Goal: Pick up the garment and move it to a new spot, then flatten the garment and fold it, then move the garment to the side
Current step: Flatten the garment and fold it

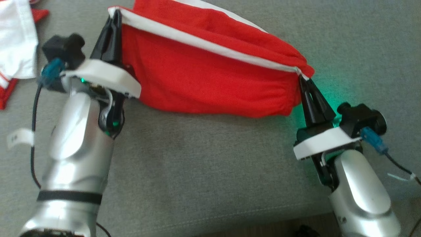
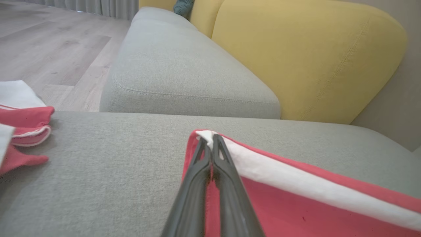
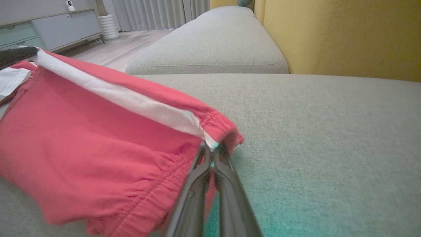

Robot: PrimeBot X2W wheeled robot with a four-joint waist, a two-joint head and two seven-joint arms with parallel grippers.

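The left end effector (image 1: 114, 22) and right end effector (image 1: 302, 80) clamped the red shorts (image 1: 204, 75) stretched between them; the jersey (image 1: 16, 39) lay farther left, nearer the left arm.

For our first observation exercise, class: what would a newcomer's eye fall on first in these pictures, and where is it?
A pair of red shorts with a white stripe is stretched across the middle of the head view, over the grey sofa seat. The left gripper and the right gripper are each shut on one end. A white and red garment lies at the far left of the seat.
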